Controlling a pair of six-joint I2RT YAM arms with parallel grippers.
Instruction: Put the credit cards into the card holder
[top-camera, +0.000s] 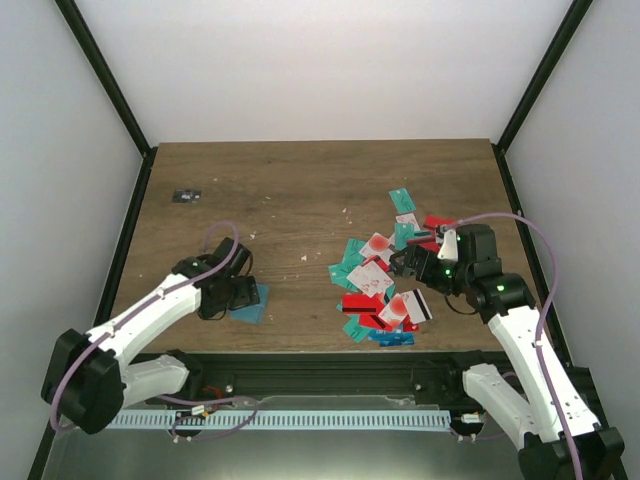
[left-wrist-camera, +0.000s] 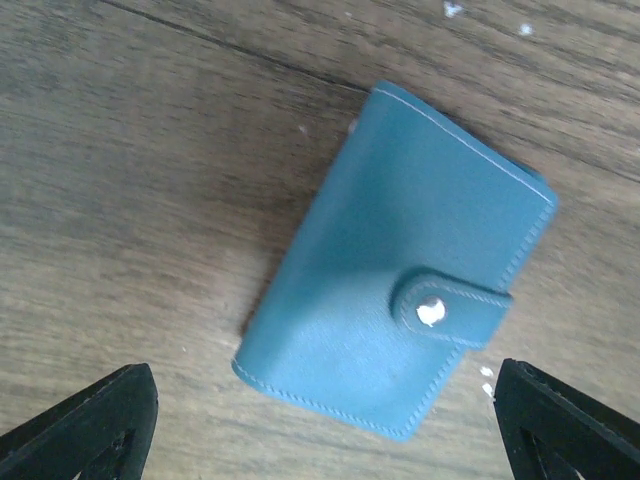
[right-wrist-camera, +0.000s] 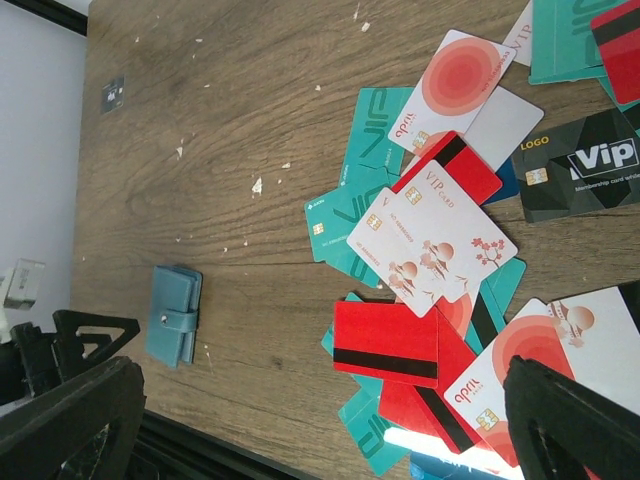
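Observation:
The card holder (left-wrist-camera: 400, 280) is a flat teal-blue wallet, closed by a strap with a silver snap, lying on the wooden table. My left gripper (left-wrist-camera: 325, 430) hovers just above it, open and empty, with one finger on each side. In the top view the left gripper (top-camera: 235, 293) partly covers the card holder (top-camera: 253, 305). The credit cards (top-camera: 385, 285) lie in a loose overlapping pile at the right. My right gripper (top-camera: 402, 265) is open and empty above the pile. The right wrist view shows a red card with a black stripe (right-wrist-camera: 385, 343), a white card with red marks (right-wrist-camera: 432, 235), teal cards, and the card holder (right-wrist-camera: 173, 315) far left.
A small dark object (top-camera: 186, 196) lies at the table's far left, also in the right wrist view (right-wrist-camera: 112, 93). A black VIP card (right-wrist-camera: 580, 165) sits in the pile. Black frame posts and white walls bound the table.

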